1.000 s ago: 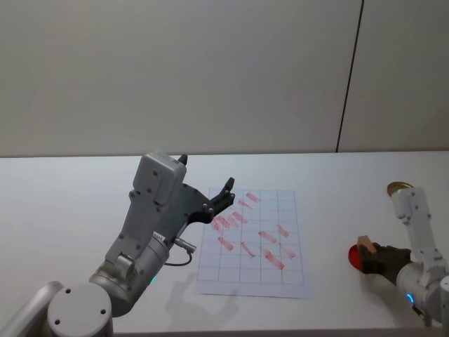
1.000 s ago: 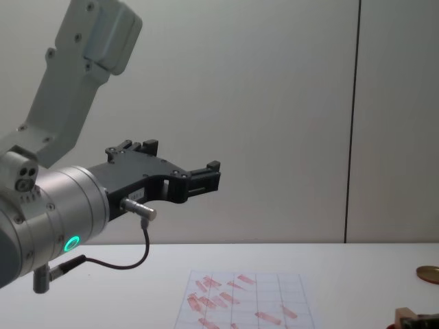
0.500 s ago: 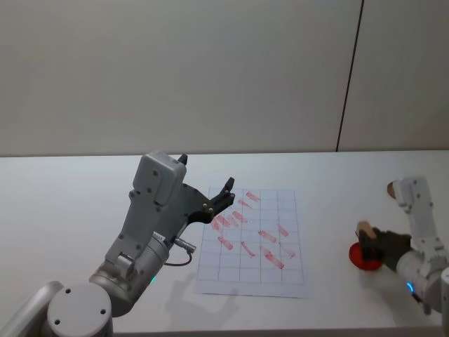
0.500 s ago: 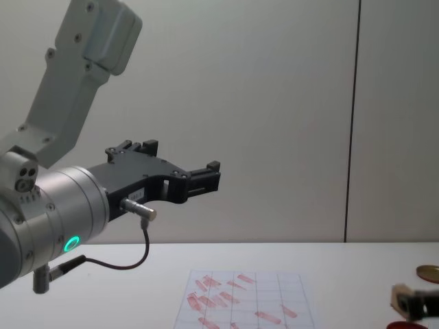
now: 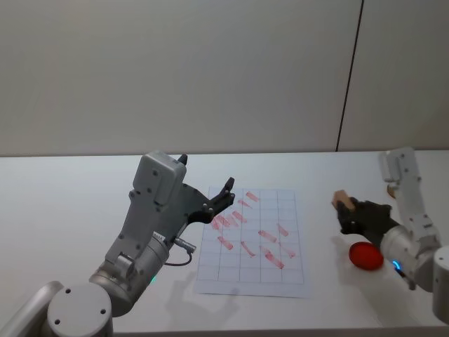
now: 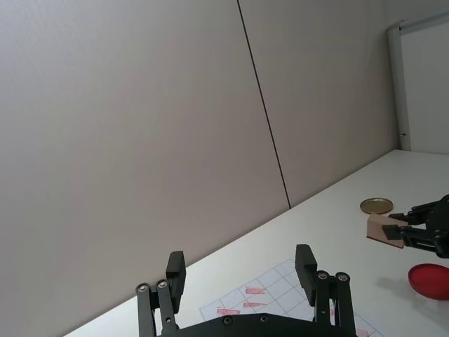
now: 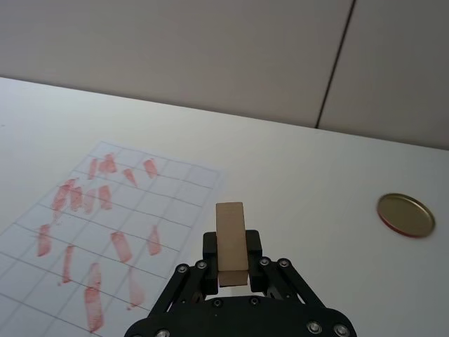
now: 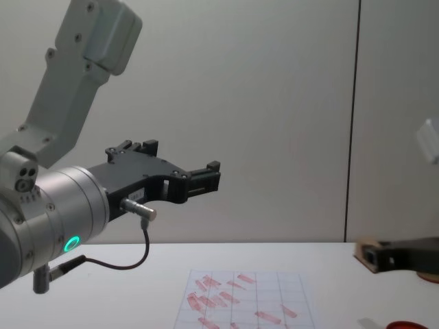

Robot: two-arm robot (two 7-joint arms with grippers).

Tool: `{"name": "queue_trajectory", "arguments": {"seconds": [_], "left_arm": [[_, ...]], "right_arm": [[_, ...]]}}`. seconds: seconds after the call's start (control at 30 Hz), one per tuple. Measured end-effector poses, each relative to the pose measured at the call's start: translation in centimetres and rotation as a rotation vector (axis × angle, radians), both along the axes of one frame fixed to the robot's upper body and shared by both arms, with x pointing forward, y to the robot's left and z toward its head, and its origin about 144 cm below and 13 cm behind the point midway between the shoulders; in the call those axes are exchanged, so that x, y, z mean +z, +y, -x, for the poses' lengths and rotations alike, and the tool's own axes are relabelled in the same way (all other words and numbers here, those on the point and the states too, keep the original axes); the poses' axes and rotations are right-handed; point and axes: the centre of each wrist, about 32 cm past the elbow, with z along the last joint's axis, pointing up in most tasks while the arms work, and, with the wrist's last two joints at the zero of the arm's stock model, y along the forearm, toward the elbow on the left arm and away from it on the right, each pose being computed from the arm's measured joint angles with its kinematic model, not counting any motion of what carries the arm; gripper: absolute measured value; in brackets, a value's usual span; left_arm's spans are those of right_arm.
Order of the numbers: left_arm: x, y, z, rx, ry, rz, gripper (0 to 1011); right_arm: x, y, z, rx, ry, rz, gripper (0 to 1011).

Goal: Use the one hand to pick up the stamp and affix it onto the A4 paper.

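**A:** What lies closest in?

**B:** A round red pad (image 5: 365,255), flat on the white worktop (image 5: 63,210), on the right near the front edge.

**A:** And the stamp?

**B:** The stamp (image 5: 341,196) is raised off the worktop, up and to the left of that pad. The right hand (image 5: 345,208) has its fingers clenched on the stamp's sides. The long axis runs along the hand's reach, and the free end sticks out past the fingertips.

**A:** Is it over the paper?

**B:** No. The paper (image 5: 252,246) lies to its left, with a bare strip of worktop between them.

**A:** And the other arm?

**B:** The left hand (image 5: 223,193) hangs well above the worktop by the paper's left side, fingers spread apart. Farther back, a brass disc (image 7: 405,214) sits alone on open worktop before the wall (image 5: 210,70).
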Motion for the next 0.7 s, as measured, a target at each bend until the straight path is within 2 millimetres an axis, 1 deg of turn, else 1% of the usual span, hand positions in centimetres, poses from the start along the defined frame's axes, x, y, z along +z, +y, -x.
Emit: {"name": "queue_trajectory", "arguments": {"seconds": [0.23,0.7], "left_arm": [[0.0,0.0,0.0,0.000,0.000,0.000,993],[0.0,0.0,0.0,0.000,0.000,0.000,993]], "right_arm": [[0.3,1.5,-0.4,0.084,0.008,-0.006,219],[-0.9,5.2,-0.7,0.242,0.102,0.006,219]]}}
